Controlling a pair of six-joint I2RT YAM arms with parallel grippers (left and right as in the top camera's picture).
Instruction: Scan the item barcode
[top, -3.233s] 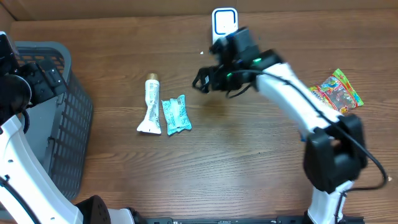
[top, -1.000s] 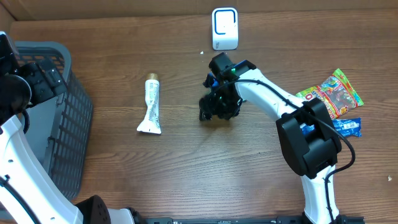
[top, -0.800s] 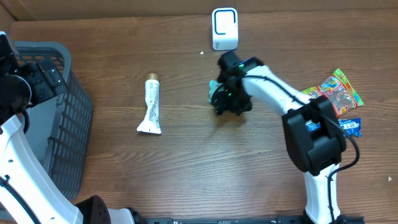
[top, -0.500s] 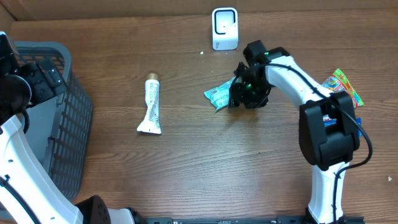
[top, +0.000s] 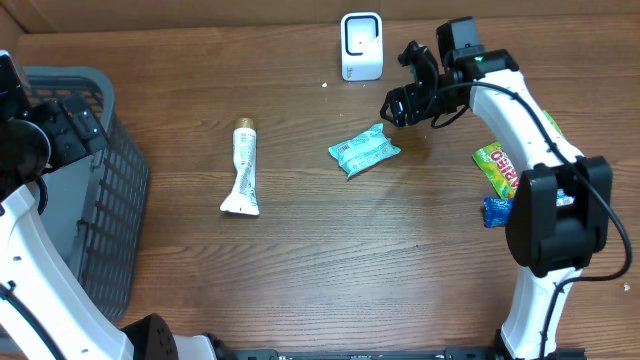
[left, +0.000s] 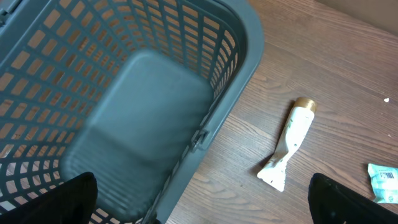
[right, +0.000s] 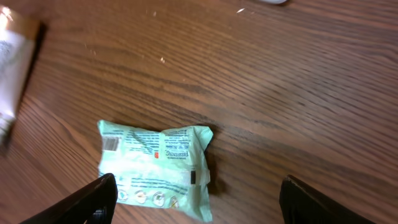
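Mint-green packet (right: 155, 169) lies flat, its lettering too blurred to read.

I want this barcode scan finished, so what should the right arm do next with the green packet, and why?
Probably lower the right gripper onto the green packet and close on it. The packet lies flat on the table, apart from the white scanner, and the gripper's jaws are open and hold nothing.
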